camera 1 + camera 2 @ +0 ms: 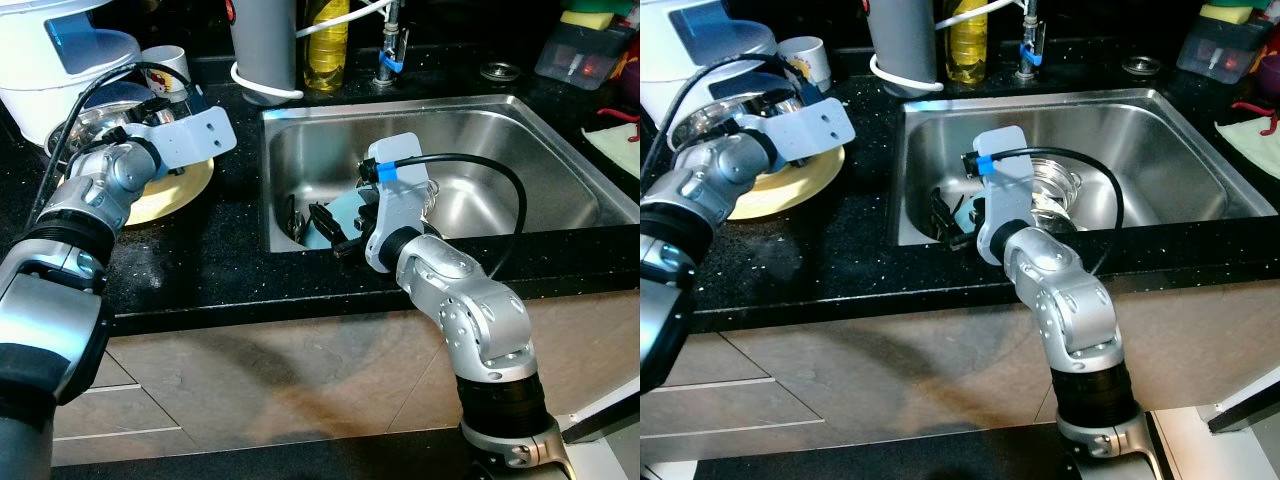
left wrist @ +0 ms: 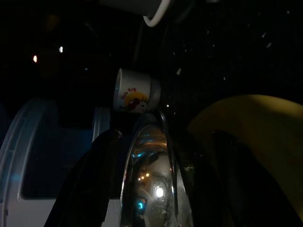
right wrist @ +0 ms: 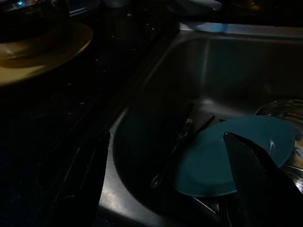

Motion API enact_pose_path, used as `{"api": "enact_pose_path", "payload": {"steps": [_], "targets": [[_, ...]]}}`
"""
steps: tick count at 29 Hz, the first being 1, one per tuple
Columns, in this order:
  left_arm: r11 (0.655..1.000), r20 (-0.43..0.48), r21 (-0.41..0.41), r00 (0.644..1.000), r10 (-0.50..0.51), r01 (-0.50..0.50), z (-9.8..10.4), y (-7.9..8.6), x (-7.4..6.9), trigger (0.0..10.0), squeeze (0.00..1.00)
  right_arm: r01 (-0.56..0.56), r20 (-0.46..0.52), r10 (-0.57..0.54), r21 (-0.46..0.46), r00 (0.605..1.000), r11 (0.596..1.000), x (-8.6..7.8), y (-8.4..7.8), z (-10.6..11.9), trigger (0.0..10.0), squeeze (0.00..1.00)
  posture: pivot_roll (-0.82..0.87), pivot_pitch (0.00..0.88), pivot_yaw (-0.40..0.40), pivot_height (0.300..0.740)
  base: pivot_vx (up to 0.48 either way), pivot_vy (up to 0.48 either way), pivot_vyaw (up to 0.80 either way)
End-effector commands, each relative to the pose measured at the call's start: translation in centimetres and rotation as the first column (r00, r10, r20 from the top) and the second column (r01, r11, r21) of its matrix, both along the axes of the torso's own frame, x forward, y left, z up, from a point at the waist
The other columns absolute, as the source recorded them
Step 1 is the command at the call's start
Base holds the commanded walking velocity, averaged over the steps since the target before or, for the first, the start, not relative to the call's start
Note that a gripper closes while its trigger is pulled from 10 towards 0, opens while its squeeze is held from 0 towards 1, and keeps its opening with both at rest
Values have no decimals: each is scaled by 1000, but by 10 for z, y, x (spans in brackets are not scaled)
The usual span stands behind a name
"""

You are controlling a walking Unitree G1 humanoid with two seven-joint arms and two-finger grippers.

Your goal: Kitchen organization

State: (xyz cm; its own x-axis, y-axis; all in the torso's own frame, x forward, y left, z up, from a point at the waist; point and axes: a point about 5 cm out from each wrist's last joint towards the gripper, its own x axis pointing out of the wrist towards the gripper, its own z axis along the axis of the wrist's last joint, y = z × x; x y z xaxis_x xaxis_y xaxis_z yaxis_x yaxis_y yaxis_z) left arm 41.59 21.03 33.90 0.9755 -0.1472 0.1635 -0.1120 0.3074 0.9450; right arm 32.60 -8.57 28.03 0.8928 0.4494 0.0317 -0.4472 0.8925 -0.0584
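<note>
A steel bowl (image 1: 95,120) rests on a yellow plate (image 1: 178,190) on the black counter, left of the sink (image 1: 480,130). My left gripper (image 2: 165,137) hovers at the bowl, open, with one finger on each side of the bowl's rim (image 2: 158,161). Above the sink's front left edge, my right gripper (image 1: 327,228) is open. Its fingers (image 3: 255,165) are spread above a teal plate (image 3: 222,161) and some cutlery (image 3: 182,137) on the sink floor. A glass bowl (image 1: 1050,185) sits beside the teal plate.
A white mug (image 1: 165,65) and a white and blue appliance (image 1: 60,50) stand behind the steel bowl. A grey cylinder (image 1: 262,40), a yellow bottle (image 1: 327,45) and the tap (image 1: 390,45) line the back. A sponge tray (image 1: 585,45) is far right.
</note>
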Motion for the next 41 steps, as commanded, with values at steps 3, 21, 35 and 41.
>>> {"api": "enact_pose_path", "payload": {"steps": [3,21,35,41], "targets": [[1000,16,2,1000,12,-12,1,3,0,9922,0,-8,7,8,-3,1000,1000,-1,2,0,10000,0,-18,228,44,740,0,0,0],[999,37,-27,999,21,-20,-3,3,1,902,0,-9,6,9,-10,1000,1000,-2,2,-2,10000,0,-24,228,44,740,0,0,0],[1000,69,-21,998,0,1,4,0,0,0,0,-8,7,8,-11,1000,1000,-1,2,-1,10000,0,-25,229,41,740,0,0,0],[991,176,-58,978,-109,121,46,-20,-7,0,0,-2,11,3,-13,1000,1000,-2,-1,1,10000,0,-35,224,41,740,0,0,0]]}}
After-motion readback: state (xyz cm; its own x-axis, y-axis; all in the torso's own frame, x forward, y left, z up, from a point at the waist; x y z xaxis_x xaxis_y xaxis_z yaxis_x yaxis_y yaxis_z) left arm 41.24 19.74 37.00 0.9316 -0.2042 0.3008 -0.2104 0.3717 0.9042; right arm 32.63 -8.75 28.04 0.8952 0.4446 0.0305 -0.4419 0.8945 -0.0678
